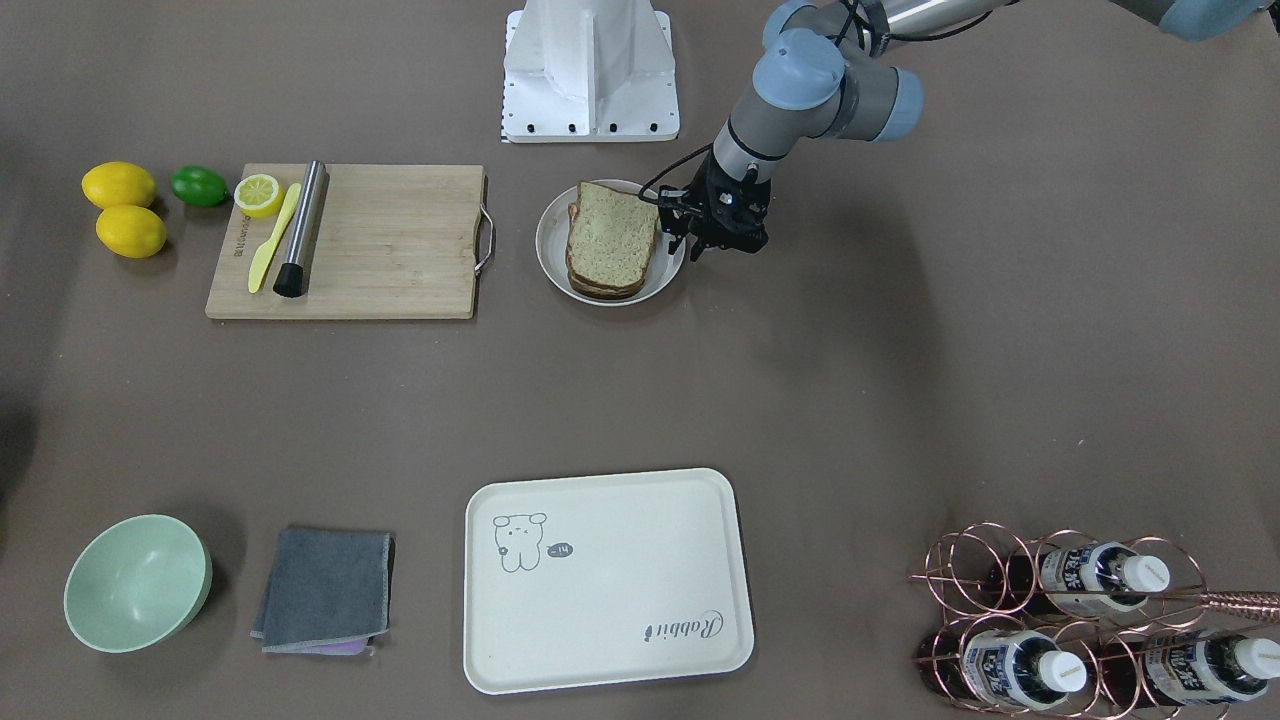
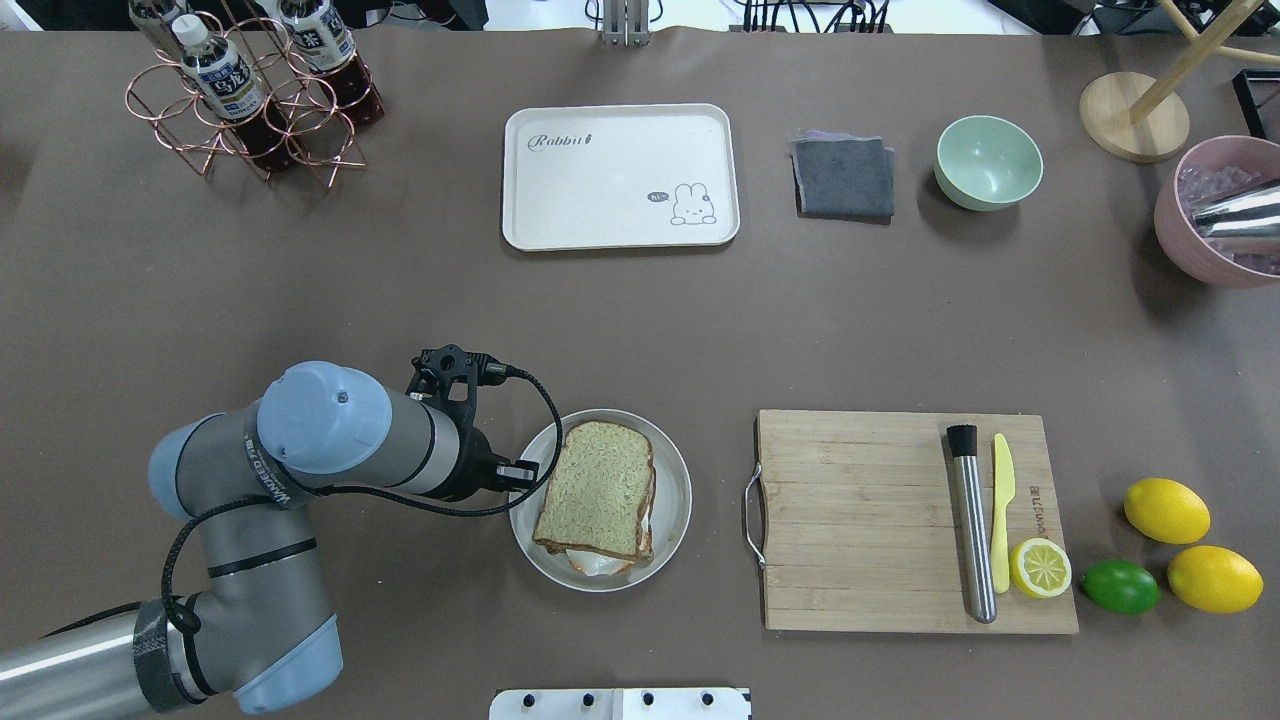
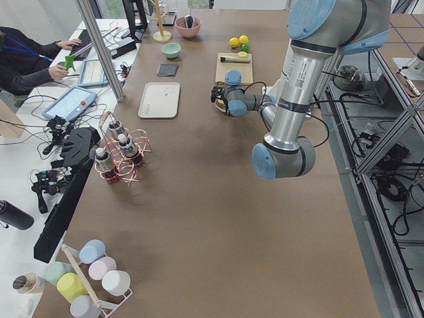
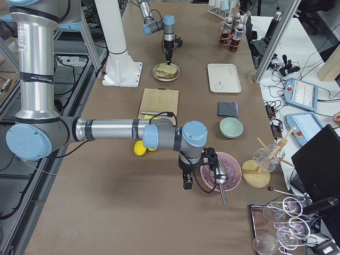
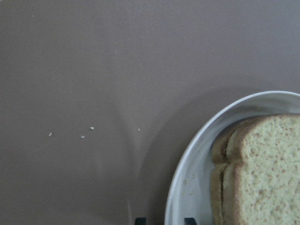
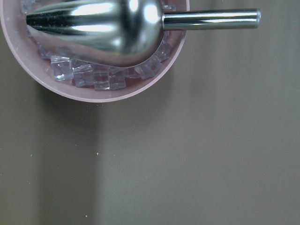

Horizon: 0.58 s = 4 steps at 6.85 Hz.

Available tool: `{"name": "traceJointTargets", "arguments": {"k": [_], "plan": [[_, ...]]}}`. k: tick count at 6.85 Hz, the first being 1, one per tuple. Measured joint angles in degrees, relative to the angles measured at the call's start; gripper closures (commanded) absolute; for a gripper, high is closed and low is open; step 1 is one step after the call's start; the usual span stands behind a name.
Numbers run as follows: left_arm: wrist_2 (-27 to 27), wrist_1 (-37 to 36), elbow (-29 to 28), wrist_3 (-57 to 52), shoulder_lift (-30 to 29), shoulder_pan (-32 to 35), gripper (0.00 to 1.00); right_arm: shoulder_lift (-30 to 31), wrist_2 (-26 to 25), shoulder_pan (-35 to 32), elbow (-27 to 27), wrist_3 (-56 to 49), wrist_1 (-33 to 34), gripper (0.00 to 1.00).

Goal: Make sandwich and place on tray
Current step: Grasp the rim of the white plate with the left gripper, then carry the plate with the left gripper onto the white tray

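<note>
Lying just beside the closing left claw (image 1: pixel 688 248): sandwich (image 1: pixel 610 240) on white plate (image 1: pixel 552 245).

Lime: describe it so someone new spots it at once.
Start at the wooden cutting board on the robot's right. Past its handle-free end lie three whole fruits. The lime is the only green one, beside two yellow lemons.

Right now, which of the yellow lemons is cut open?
The lemon half on the corner of the wooden cutting board, by the yellow knife. The two whole lemons lie on the table past the green lime.
</note>
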<state>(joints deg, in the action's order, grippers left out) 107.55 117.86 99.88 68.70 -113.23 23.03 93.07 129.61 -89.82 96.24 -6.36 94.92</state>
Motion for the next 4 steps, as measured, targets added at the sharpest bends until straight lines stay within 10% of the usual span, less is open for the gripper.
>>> {"name": "traceJointTargets", "arguments": {"k": [4], "plan": [[-0.1, 0.9, 0.5, -0.4, 0.0, 0.6, 1.0, 0.0, 0.0, 0.0, -0.3, -0.2, 0.0, 0.0]]}}
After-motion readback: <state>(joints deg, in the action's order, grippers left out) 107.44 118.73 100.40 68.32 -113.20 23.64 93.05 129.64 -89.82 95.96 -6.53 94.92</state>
